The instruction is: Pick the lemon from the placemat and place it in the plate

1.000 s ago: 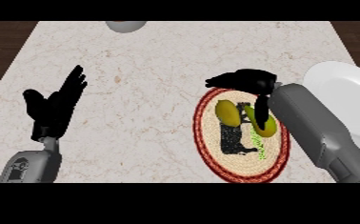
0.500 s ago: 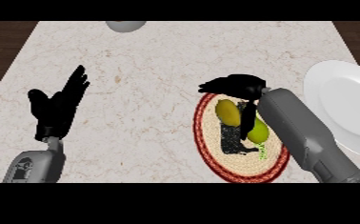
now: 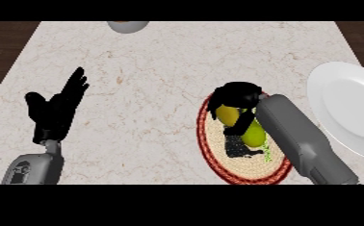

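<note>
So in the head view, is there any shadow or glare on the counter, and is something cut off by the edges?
Head view: even light, no glare on the counter; the dark patch on the placemat under the right hand is a print, not a shadow; the plate and a grey object are cut by the edges.

A pale marble counter (image 3: 171,76) held a round red-rimmed placemat (image 3: 210,143), a white plate (image 3: 338,100) at right, and a grey bowl (image 3: 128,26) at its far edge.

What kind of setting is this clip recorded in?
Probably a kitchen or dining counter: a pale marble-patterned counter top holds a round woven placemat with a lemon on it, a white plate at the right edge, and part of a grey bowl at the far edge.
</note>
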You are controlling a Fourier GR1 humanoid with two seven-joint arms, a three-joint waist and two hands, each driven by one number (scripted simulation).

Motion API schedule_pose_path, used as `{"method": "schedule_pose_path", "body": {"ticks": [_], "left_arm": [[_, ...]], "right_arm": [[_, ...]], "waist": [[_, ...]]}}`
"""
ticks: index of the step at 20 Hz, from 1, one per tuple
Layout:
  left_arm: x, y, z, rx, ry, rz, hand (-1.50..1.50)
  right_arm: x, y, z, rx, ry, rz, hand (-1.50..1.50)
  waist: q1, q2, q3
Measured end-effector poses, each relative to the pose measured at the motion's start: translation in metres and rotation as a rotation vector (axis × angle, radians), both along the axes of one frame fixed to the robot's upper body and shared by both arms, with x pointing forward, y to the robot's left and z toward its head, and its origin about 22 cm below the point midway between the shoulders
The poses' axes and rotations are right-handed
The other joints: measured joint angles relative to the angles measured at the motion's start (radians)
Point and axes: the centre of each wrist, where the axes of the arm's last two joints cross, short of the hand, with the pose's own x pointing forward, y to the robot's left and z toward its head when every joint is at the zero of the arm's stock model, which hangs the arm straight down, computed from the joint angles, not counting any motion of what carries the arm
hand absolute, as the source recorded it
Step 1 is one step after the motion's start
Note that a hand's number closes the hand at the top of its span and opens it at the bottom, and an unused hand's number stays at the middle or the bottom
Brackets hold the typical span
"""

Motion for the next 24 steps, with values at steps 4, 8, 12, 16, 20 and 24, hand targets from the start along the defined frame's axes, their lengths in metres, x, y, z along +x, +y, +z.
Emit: {"method": "schedule_pose_path", "body": {"ticks": [4,8,12,16,20,24], "left_arm": [[0.005,0.0,0.001,-0.001,0.002,-0.002,0.0],[0.004,0.005,-0.004,-0.005,0.01,0.012,0.0],[-0.005,0.014,-0.008,0.004,0.023,0.047,0.0],[-0.011,0.019,-0.01,0.007,0.027,0.073,0.0],[-0.017,0.025,-0.013,0.007,0.036,0.09,0.0],[-0.02,0.025,-0.013,0.008,0.036,0.096,0.0]], "right_arm": [[-0.002,0.007,0.0,0.028,0.004,0.006,1.5],[-0.013,0.002,-0.004,0.073,0.012,-0.059,1.5],[-0.029,-0.02,-0.019,0.149,0.0,-0.303,1.5],[-0.044,-0.043,-0.02,0.162,-0.114,-0.542,1.5],[-0.053,-0.058,0.004,0.258,-0.3,-0.708,1.5],[-0.064,-0.073,0.037,0.38,-0.516,-0.866,1.5]], "waist": [[-0.003,0.0,0.0],[-0.015,-0.002,0.001],[-0.045,-0.019,0.002],[-0.072,-0.022,0.001],[-0.093,-0.025,0.0],[-0.101,-0.024,0.0]]}}
